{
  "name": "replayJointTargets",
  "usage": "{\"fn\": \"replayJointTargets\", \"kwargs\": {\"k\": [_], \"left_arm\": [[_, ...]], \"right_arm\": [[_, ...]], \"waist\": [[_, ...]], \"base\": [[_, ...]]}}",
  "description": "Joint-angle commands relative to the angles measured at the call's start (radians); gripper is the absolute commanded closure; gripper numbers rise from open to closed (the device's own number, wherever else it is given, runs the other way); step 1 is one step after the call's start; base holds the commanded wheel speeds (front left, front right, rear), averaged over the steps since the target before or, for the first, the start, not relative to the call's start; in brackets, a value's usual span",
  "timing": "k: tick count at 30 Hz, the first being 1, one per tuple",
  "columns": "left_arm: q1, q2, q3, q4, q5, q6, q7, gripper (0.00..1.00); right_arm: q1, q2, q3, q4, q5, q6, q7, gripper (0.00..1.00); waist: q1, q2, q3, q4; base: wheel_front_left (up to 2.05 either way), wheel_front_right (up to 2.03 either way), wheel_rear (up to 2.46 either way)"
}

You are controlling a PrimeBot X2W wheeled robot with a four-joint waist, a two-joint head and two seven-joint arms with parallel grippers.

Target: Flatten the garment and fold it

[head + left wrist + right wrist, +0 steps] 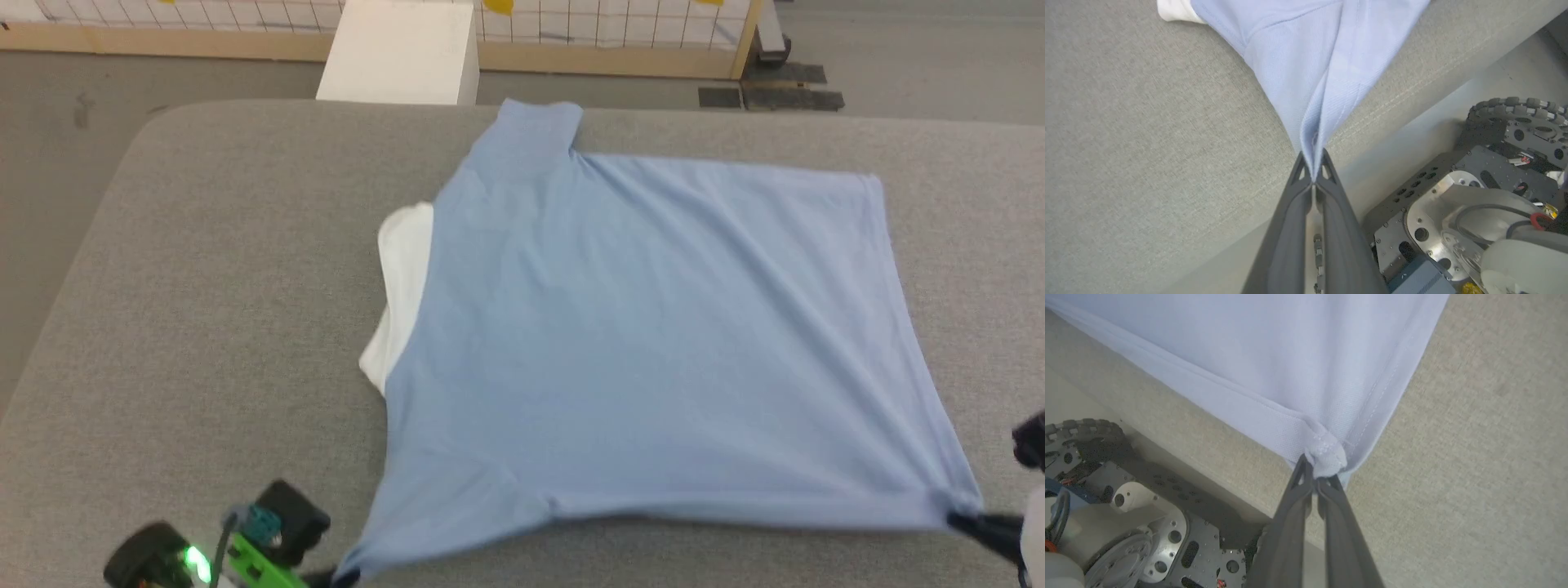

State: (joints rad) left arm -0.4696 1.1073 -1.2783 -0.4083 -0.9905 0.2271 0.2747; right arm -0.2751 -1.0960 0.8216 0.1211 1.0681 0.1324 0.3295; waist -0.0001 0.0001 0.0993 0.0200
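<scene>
Blue shirt (653,343) lies spread flat on the gray desk (204,286), white collar (400,286) poking out at 9 o'clock. The left jaws are clamped tight on its 7 o'clock sleeve tip, the right jaws pinched closed around the bunched hem corner at 5 o'clock.

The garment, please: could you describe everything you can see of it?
The garment is a light blue shirt of fine knit cloth with a white collar at its left side. It lies spread nearly flat on the grey fabric table, one sleeve pointing to the far edge. The left gripper is shut on its near left corner, the right gripper on its near right hem corner; there the cloth gathers to a point.
</scene>
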Motion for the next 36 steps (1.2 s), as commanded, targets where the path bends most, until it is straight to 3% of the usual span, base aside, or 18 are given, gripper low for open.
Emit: {"fn": "replayJointTargets", "kwargs": {"k": [1, 8, 17, 27, 36], "left_arm": [[0.029, 0.014, 0.000, -0.008, -0.014, -0.001, 0.014, 1.00], [0.093, 0.010, -0.001, -0.045, -0.012, -0.024, 0.080, 1.00], [-0.025, -0.048, 0.116, -0.050, 0.036, 0.015, -0.013, 1.00], [-0.187, -0.130, 0.244, 0.003, 0.076, 0.032, -0.086, 1.00], [-0.259, -0.185, 0.270, 0.136, 0.085, 0.019, -0.087, 1.00]], "right_arm": [[0.035, -0.011, -0.008, -0.010, 0.016, -0.002, 0.019, 1.00], [0.149, -0.025, -0.080, -0.060, 0.013, -0.002, 0.042, 1.00], [0.169, 0.036, -0.296, -0.108, 0.014, -0.002, -0.026, 1.00], [0.151, 0.107, -0.489, -0.151, -0.020, -0.002, -0.022, 1.00], [0.102, 0.207, -0.571, -0.151, -0.125, -0.002, 0.036, 1.00]], "waist": [[0.0001, -0.0001, -0.014, 0.003], [0.0001, -0.0001, 0.001, 0.001], [0.0001, -0.0001, 0.087, -0.018], [0.0001, -0.0001, 0.202, -0.038], [0.0001, -0.0001, 0.289, -0.054]], "base": [[0.00, 0.00, 0.00], [0.00, 0.00, 0.00], [0.00, 0.00, 0.00], [0.00, 0.00, 0.00], [0.00, 0.00, 0.00]]}}
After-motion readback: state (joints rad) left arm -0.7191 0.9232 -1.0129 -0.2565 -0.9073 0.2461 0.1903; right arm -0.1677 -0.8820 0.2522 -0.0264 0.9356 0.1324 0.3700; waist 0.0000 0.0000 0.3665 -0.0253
